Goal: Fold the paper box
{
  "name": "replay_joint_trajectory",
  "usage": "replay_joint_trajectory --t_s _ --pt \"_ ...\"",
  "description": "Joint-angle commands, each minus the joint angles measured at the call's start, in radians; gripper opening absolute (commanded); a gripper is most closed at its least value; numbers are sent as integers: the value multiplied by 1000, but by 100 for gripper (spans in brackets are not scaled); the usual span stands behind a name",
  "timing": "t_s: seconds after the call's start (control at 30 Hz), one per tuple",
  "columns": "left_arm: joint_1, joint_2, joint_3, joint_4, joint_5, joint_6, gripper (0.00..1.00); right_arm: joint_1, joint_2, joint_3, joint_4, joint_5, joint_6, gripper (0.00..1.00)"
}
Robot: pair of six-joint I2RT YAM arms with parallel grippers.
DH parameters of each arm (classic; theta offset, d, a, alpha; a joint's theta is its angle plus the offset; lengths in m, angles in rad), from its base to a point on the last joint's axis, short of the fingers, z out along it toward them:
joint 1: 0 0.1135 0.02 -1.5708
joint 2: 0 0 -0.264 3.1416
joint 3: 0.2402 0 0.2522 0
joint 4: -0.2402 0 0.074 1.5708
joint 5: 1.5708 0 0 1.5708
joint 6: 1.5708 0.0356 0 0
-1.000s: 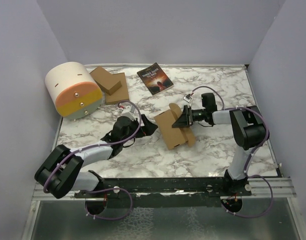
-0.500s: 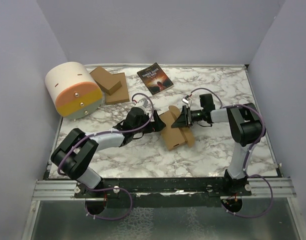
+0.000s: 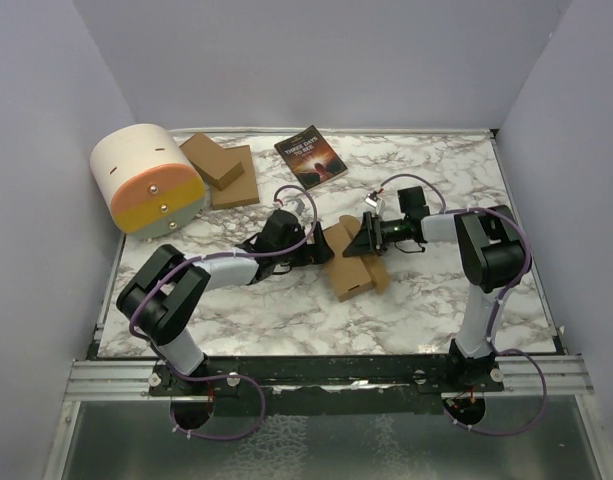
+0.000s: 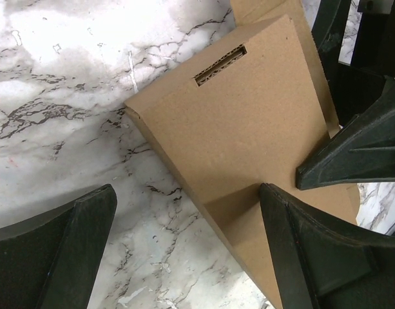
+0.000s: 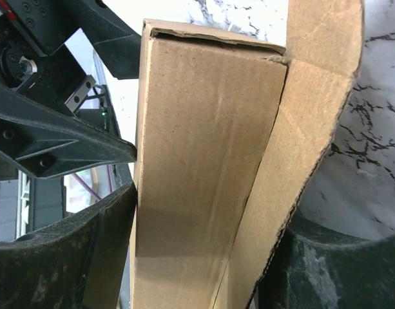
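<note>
The paper box (image 3: 348, 262) is plain brown cardboard, partly folded into a long carton, lying mid-table. My left gripper (image 3: 319, 250) is at its left side and open wide. In the left wrist view the box (image 4: 249, 129) has its near edge between the spread jaws of this gripper (image 4: 187, 193), and one finger (image 4: 313, 257) lies over the top face. My right gripper (image 3: 360, 242) comes in from the right. In the right wrist view the box (image 5: 203, 161) fills the gap of that gripper (image 5: 203, 264), with a loose flap (image 5: 313, 96) against the right finger.
A dark-covered book (image 3: 311, 156) lies at the back. A stack of flat cardboard pieces (image 3: 221, 168) and a cream and orange drum (image 3: 149, 180) sit at the back left. Purple walls close in the table on three sides.
My left arm has reached right and brought its open gripper up against the box's left side. The right gripper has stayed at the box, which has hardly shifted.
</note>
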Motion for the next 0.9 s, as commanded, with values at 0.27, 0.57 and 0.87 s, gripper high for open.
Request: replay_joint_trajectory --t_s 0.27,0.57,0.87 --pt "-3 45 36 -81 -18 59 95 -7 -36 71 -177 139 -224 82" --pt "-2 53 60 -105 -16 81 95 -104 -51 66 -199 159 -275 87" --pt "0 87 80 -107 -9 96 95 -153 -177 72 -190 241 -402 75"
